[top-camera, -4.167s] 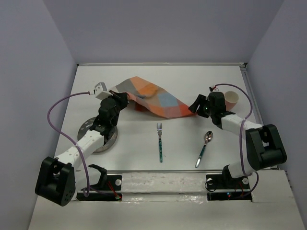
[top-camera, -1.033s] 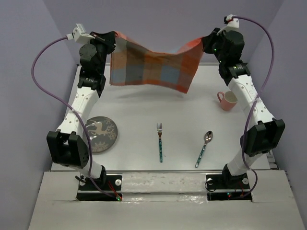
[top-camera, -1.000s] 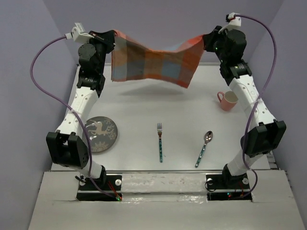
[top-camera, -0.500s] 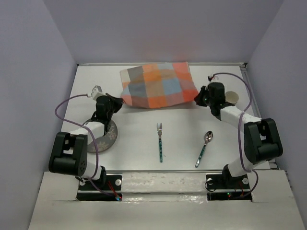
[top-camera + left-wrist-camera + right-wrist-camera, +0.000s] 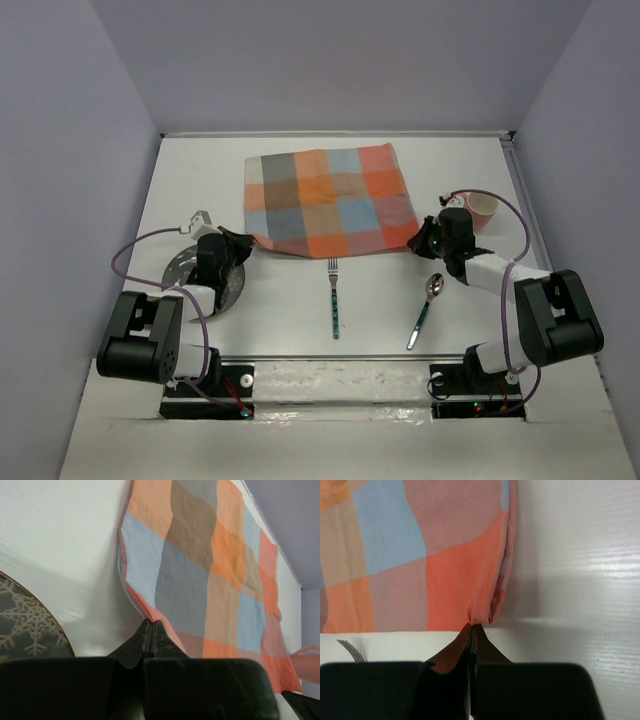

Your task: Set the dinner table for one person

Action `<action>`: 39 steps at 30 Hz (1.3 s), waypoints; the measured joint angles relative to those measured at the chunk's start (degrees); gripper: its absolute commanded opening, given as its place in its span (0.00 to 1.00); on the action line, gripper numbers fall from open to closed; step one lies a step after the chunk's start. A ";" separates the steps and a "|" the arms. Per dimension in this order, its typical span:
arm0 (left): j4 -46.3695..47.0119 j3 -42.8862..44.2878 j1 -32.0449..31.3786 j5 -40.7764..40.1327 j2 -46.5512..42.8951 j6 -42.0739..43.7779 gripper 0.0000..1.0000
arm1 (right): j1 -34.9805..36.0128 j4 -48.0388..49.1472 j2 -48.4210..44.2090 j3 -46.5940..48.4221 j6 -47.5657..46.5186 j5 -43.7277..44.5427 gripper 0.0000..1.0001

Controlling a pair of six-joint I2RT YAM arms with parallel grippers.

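Observation:
The orange-blue-grey checkered cloth [image 5: 330,200] lies spread flat on the far half of the white dinner table [image 5: 195,175]. My left gripper [image 5: 245,243] is low at the cloth's near-left corner and shut on that corner; the left wrist view shows the cloth [image 5: 200,570] pinched at the fingertips [image 5: 151,625]. My right gripper [image 5: 413,243] is shut on the near-right corner, where the orange fabric [image 5: 445,565] bunches at the closed tips [image 5: 471,626].
A dark patterned plate [image 5: 180,272] lies under my left arm, its rim in the left wrist view [image 5: 30,625]. A fork [image 5: 333,297] lies at the centre front and a spoon [image 5: 427,305] to its right. A pink cup [image 5: 482,208] stands beyond my right wrist.
A second ago both arms held the cloth stretched high at the back. They have come down and toward the near side, and the cloth now lies flat on the table.

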 measured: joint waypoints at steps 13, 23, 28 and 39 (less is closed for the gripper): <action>0.55 -2.71 2.38 1.51 -1.84 1.77 0.12 | 0.00 -0.22 -8.55 -8.52 2.89 0.22 0.00; -1.33 -4.52 2.43 -0.57 -6.86 2.54 0.50 | 0.00 -0.28 -8.63 -8.72 3.58 1.29 0.12; -2.56 -5.84 2.43 -1.97 -11.61 2.23 0.88 | 0.00 -0.61 -10.40 -8.74 4.00 1.68 0.35; -7.98 -6.16 2.16 -2.45 -27.82 1.42 0.99 | 0.00 -5.57 -17.03 -8.55 3.89 2.34 0.69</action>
